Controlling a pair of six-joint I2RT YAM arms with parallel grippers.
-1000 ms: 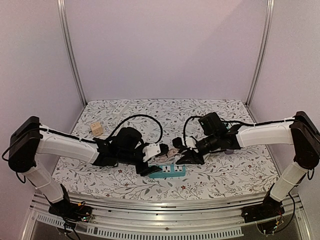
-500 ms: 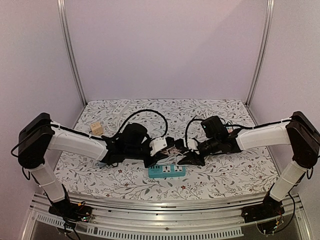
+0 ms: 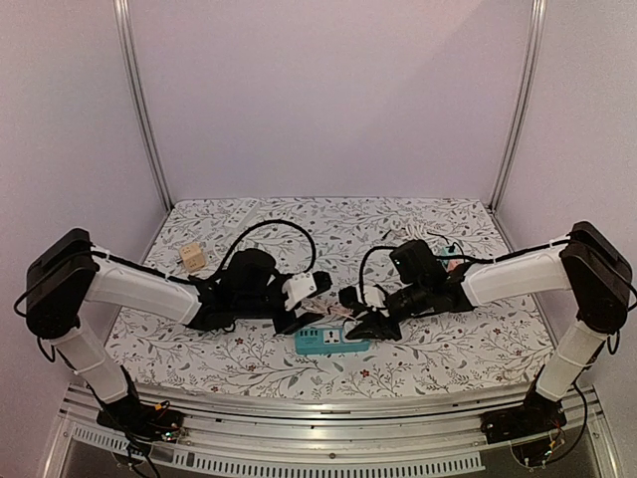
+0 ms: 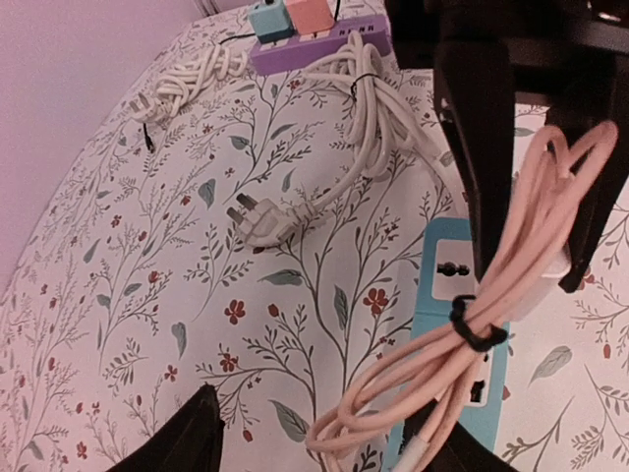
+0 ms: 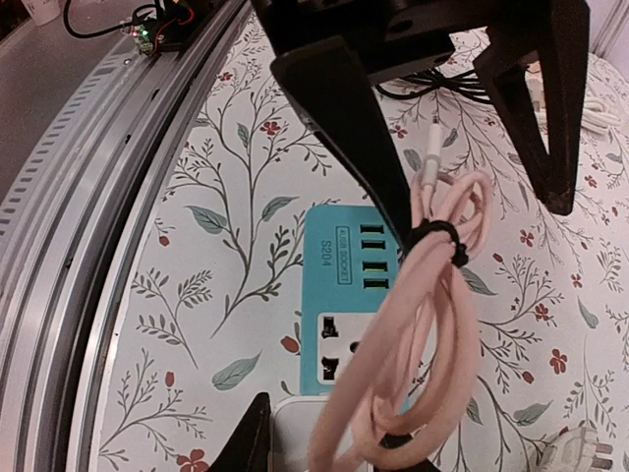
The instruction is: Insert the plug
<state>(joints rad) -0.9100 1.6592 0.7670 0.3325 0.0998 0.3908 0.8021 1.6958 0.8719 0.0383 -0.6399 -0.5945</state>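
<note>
Arms stretch low and inward from either side, wrists nearly meeting over the middle of the floral surface (image 3: 468,349), close to its near edge. Right end effector (image 4: 533,270) is pinched on a white charger plug (image 5: 300,433). Its pink cable bundle (image 5: 418,334), cinched by a black tie (image 5: 437,236), runs toward the left arm. Left end effector (image 5: 479,206) is spread wide, its fingers straddling the bundle's free end without closing on it. Plug and bundle hang just above a teal power strip (image 3: 331,341) lying by the near edge. Its face reads "S204", with a smaller line beside it reading "USB SOCKET". Nearer the far right corner lie a purple power strip (image 4: 324,44) carrying teal and pink adapters, a white cord with a three-pin plug (image 4: 260,221) and a coiled white cable (image 4: 187,84). A small beige box (image 3: 191,257) sits by the left edge.
</note>
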